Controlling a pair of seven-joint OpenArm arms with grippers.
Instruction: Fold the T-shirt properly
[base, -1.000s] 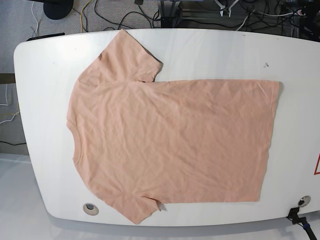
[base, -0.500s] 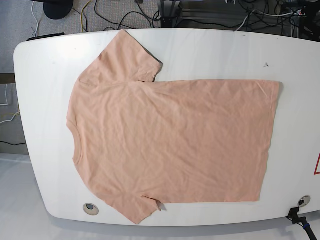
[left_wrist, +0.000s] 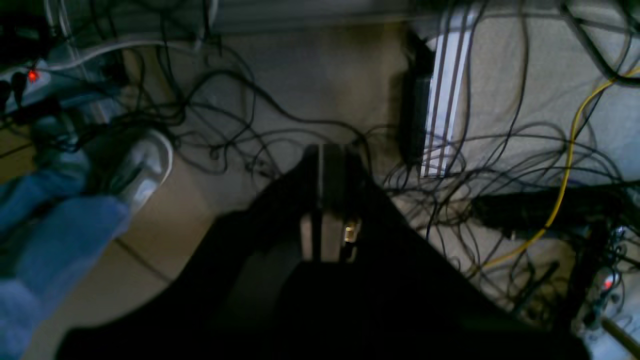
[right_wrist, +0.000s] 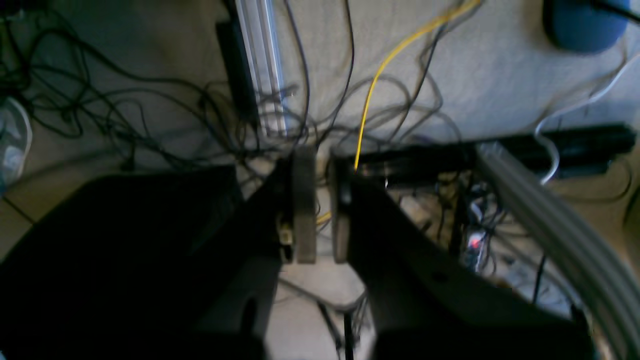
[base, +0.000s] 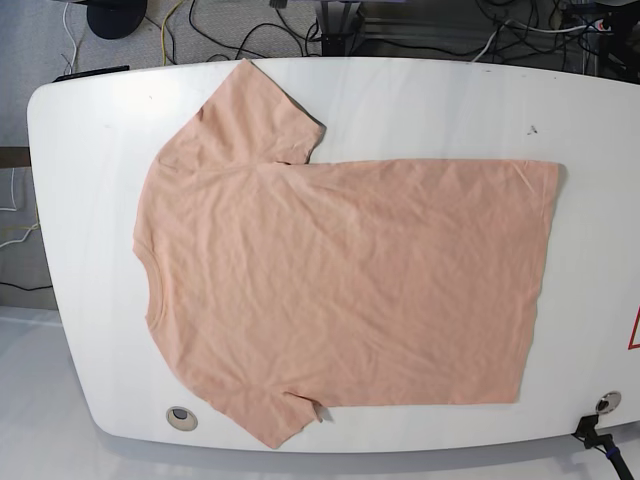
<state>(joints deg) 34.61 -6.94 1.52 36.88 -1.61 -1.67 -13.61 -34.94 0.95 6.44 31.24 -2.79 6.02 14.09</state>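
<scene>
The peach T-shirt (base: 340, 290) lies spread flat on the white table (base: 90, 150), plain side up. Its neck is at the left and its hem at the right. One sleeve points to the far edge and the other to the near edge. Neither arm shows in the base view. In the left wrist view my left gripper (left_wrist: 320, 150) hangs shut over the cabled floor, holding nothing. In the right wrist view my right gripper (right_wrist: 322, 160) is all but shut, with a thin slit between its pads and nothing in it.
Round cable ports sit near the table's front edge at left (base: 180, 416) and right (base: 607, 402). Cables cover the floor behind the table. A person's shoe (left_wrist: 145, 165) and jeans leg, an aluminium rail (left_wrist: 442, 100) and a yellow cable (right_wrist: 380, 75) lie under the grippers.
</scene>
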